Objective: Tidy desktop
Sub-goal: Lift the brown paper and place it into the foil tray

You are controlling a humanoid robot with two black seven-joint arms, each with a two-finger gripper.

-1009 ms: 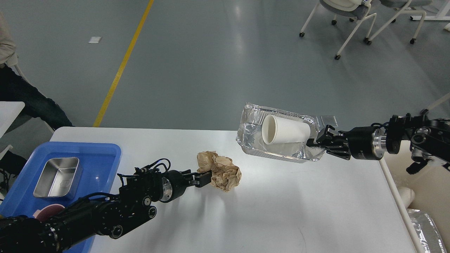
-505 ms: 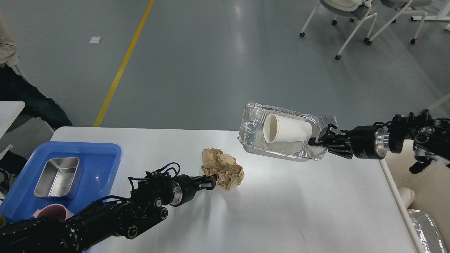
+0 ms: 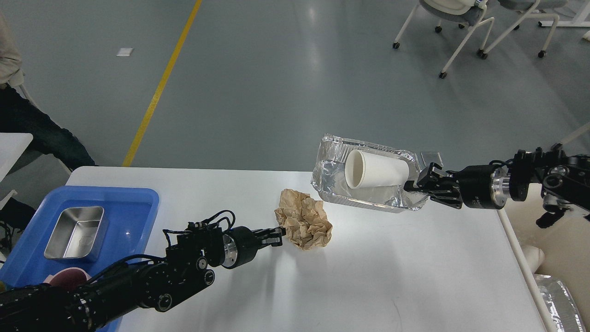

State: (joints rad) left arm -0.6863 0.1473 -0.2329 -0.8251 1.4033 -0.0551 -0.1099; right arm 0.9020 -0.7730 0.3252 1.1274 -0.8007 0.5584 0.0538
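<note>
The white desktop (image 3: 368,276) fills the lower part of the head view. My right gripper (image 3: 417,184) is shut on the right rim of a crumpled foil tray (image 3: 332,184) and holds it tilted above the table's far edge. A white paper cup (image 3: 375,169) lies on its side inside the tray, mouth to the left. My left gripper (image 3: 279,236) is shut on the left edge of a crumpled brown paper ball (image 3: 305,219), which sits lifted just left of and below the tray.
A blue plastic tray (image 3: 133,203) at the table's left holds a steel box (image 3: 76,232) and a pink cup (image 3: 64,276). A beige bin (image 3: 553,249) stands off the right edge, with foil (image 3: 560,299) below it. Chairs (image 3: 465,27) stand far back.
My left gripper has carried the brown paper ball to the right and slightly up, closer to the foil tray. The right gripper and foil tray held still.
</note>
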